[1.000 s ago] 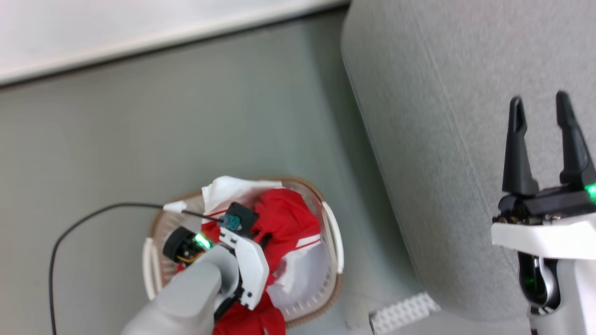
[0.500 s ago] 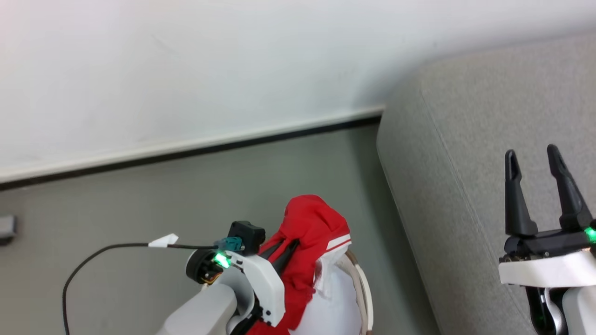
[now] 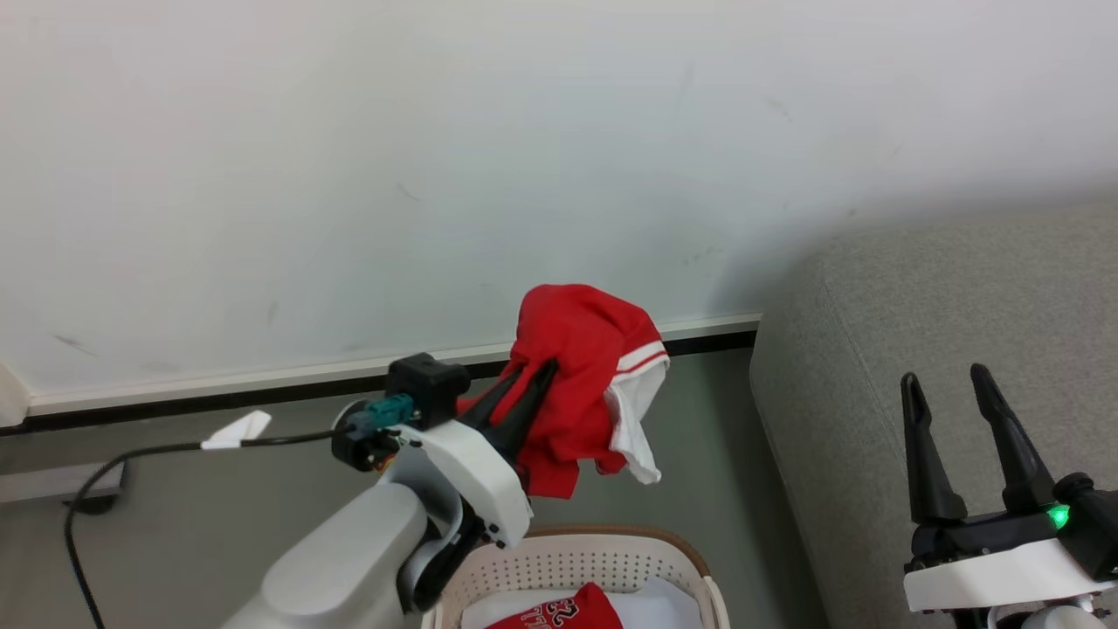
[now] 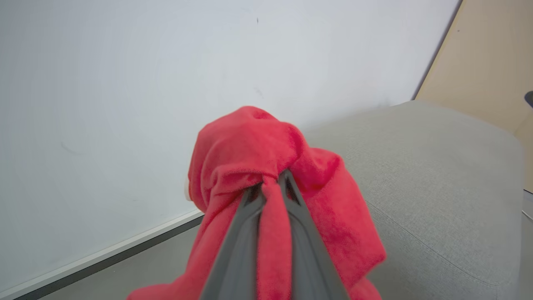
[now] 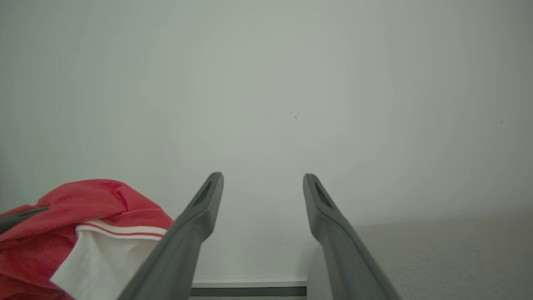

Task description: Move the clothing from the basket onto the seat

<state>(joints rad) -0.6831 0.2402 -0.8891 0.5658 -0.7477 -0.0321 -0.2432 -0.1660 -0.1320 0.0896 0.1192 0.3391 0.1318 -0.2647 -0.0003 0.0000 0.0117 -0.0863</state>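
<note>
Room surroundings: wall, skirting, floor, panel

White wall (image 3: pixel 349 157) across the far side, faintly scuffed; white skirting board (image 3: pixel 218 382) along its foot, dark strip beneath; grey-green floor (image 3: pixel 175 524) in front; flat pale-grey block (image 3: pixel 61 480) on the floor at far left, a little out from the skirting; tan panel (image 4: pixel 491 62) — right of the wall, in the left wrist view.

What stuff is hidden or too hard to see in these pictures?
Basket: the head view's bottom edge cuts it off, so how much is left inside cannot be told.
Red 23 garment in it: the same edge cuts its lettering.
Left gripper tips: the held red garment bunches over them in the left wrist view.
Seat: cut off by the head view's right edge.
</note>
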